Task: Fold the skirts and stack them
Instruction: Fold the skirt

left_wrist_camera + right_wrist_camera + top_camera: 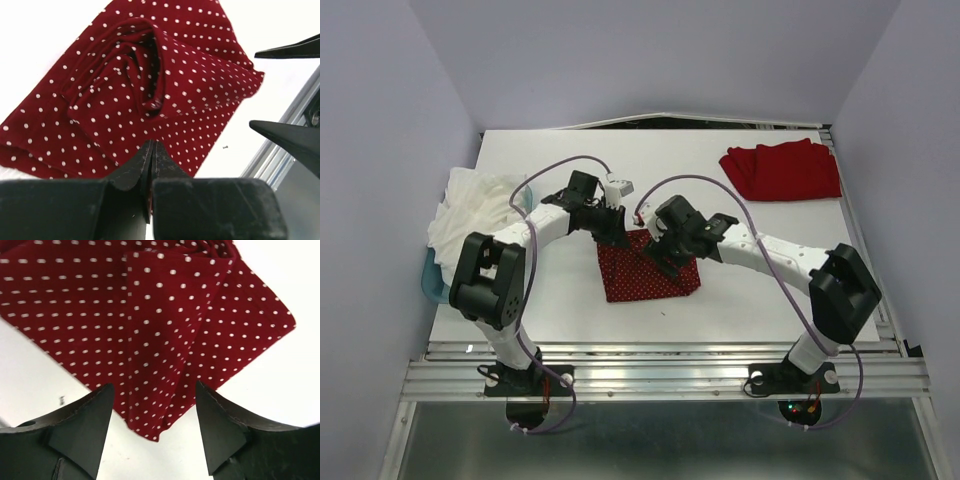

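Observation:
The dark red polka-dot skirt point(648, 268) lies folded into a rough square on the white table point(720, 300), bunched into creases at its middle point(145, 75). My left gripper point(613, 230) is at its far left corner. Its fingers point(150, 150) are pressed together over the cloth's edge, and nothing is held between them. My right gripper point(667, 256) hangs open just above the skirt's right part, with the cloth's corner point(160, 430) between its fingers and nothing held. The plain bright red skirt point(782, 170) lies crumpled at the back right.
A pile of white cloth point(470, 215) sits at the left edge, over a light blue container point(433, 282). The table's metal rail point(660, 352) runs along the near edge. My right gripper's black fingers point(292, 135) show at the right of the left wrist view.

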Motion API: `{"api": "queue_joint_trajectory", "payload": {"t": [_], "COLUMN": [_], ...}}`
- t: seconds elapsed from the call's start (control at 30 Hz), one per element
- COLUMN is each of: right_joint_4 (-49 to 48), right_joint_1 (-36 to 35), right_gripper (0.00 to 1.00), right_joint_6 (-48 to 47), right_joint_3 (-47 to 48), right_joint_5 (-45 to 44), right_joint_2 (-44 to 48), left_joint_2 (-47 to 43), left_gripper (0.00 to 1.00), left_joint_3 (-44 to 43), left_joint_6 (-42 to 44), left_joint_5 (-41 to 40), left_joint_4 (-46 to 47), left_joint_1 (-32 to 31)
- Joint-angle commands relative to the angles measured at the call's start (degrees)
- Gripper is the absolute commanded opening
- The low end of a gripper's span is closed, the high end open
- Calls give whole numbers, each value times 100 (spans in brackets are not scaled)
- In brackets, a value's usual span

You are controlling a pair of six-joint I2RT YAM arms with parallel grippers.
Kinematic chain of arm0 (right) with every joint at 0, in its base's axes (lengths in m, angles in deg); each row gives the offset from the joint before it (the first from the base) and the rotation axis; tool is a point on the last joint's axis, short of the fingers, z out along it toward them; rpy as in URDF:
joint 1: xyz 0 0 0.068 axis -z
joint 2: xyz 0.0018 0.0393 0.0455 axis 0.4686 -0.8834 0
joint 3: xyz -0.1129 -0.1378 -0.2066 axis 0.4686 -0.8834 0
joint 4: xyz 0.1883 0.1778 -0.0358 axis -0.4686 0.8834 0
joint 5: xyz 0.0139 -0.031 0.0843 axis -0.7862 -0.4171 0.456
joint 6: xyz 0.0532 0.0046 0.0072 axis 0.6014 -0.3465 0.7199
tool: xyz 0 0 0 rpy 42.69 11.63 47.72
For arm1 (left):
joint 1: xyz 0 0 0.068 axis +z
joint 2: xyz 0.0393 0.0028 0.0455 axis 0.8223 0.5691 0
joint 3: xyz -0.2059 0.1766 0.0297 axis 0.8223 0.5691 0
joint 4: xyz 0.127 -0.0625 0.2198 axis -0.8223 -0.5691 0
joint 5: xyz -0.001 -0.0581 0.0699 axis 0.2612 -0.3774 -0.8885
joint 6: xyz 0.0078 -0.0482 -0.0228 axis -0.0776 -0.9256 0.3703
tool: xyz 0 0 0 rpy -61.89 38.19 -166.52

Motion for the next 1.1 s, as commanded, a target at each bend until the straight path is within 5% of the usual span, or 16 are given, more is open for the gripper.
{"api": "queue_joint_trajectory", "payload": {"t": [0.0,0.3,0.47,0.73,1.07], "right_joint_4": [-477,-749,-1048,-1206,-1128], "right_joint_1": [-196,-399,-268,1058,1385], "right_gripper": [71,72,64,42,47], "right_joint_6": [89,80,54,239,379], "right_joint_3": [148,306,218,507,525], "right_joint_5": [-666,-1667,-2256,-1809,-1144], "right_joint_2": [-197,-892,-918,-1137,-709], "left_joint_2": [380,943,1023,1093,953], "left_gripper": [9,2,0,0,0], "left_joint_3": [-83,-250,-197,-144,-189], "left_joint_6": [-210,-149,-35,115,255], "left_joint_5": [98,-51,-271,-420,-403], "left_joint_4": [293,214,144,30,12], "left_joint_1": [3,12,21,29,91]}}
